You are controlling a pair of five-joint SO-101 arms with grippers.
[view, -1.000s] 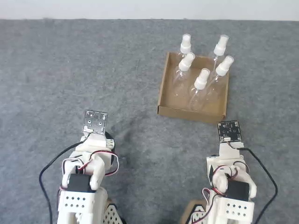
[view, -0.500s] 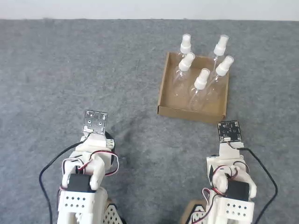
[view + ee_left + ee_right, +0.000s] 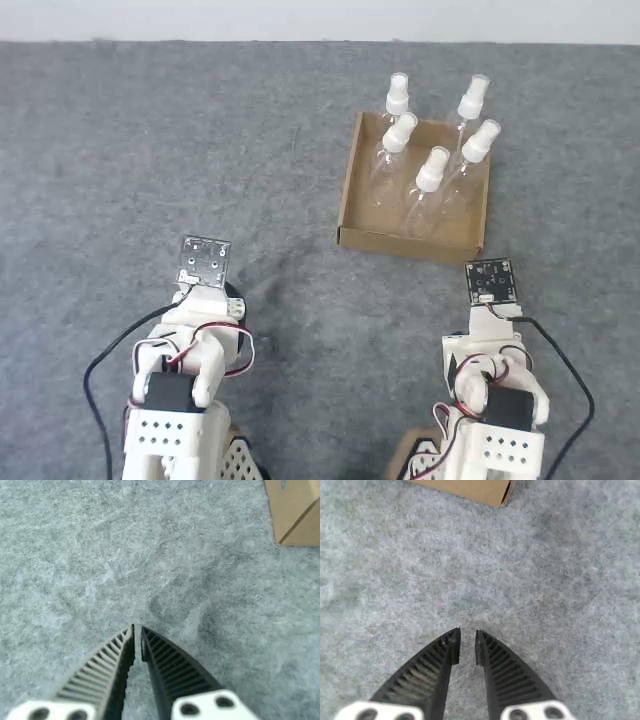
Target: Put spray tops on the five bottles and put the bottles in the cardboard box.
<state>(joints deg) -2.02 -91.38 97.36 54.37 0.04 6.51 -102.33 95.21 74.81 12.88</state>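
Five clear plastic bottles, high view: white spray tops on, apparently all upright in shallow brown cardboard box!
Left end effector, left wrist view: virtually closed, empty, above grey bench.
Right end effector, right wrist view: barely ajar, empty; forward lurch could bump box, topple bottles.

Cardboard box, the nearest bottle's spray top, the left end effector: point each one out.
cardboard box (image 3: 410,245): high view, near wall.
nearest spray top (image 3: 432,170): high view, white head.
left end effector (image 3: 137,628): left wrist view, between fingertips.
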